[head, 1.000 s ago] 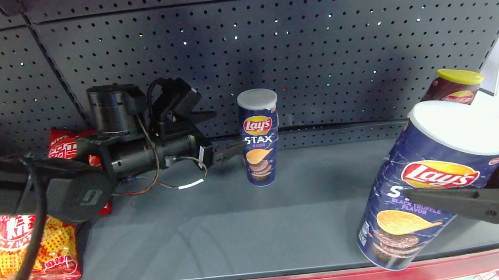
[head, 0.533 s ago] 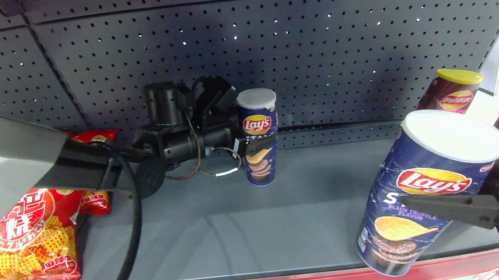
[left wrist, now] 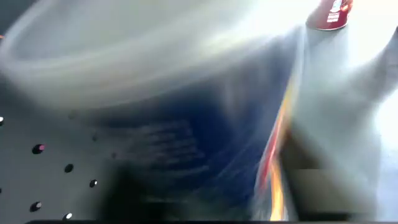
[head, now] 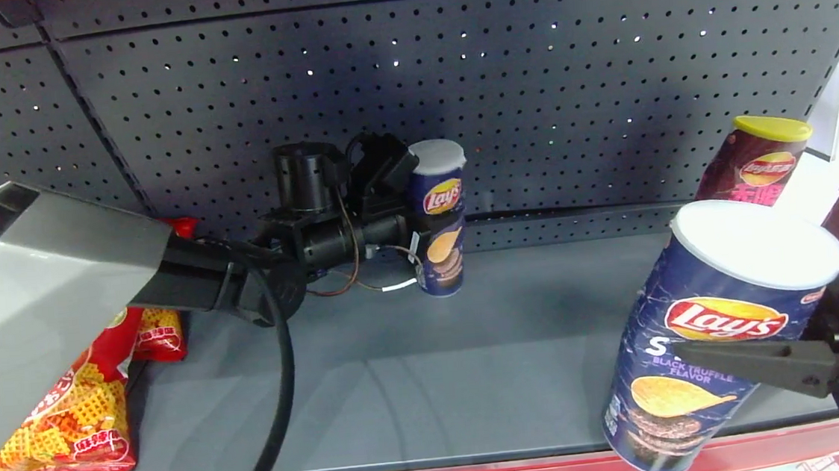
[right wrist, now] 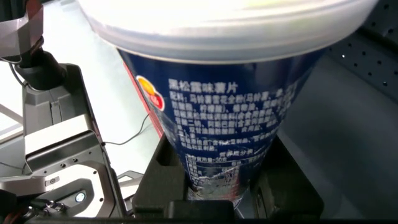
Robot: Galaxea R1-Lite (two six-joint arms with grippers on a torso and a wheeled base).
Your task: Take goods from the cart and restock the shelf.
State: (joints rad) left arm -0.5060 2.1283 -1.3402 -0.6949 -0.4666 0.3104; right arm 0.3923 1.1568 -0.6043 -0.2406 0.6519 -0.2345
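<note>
Two blue chip cans are in play, one per arm. Nearest, the right gripper (head: 706, 351) is clamped across the middle of the near can (head: 725, 316). Its long axis is tilted, with the white lid leaning toward the gripper's wrist and the base out over the red front lip of the shelf (head: 439, 384). Bare deck lies ahead and to the left of this gripper, so I judge the coming move is to carry the can inward and stand it upright. Two yellow-lidded cans (head: 758, 156) stand just beyond it. Farthest, the left gripper (head: 430, 231) appears closed around the far can (head: 441, 211), which is nearly upright close to the pegboard (head: 452, 76). Snack bags (head: 68, 435) lie behind its wrist.
</note>
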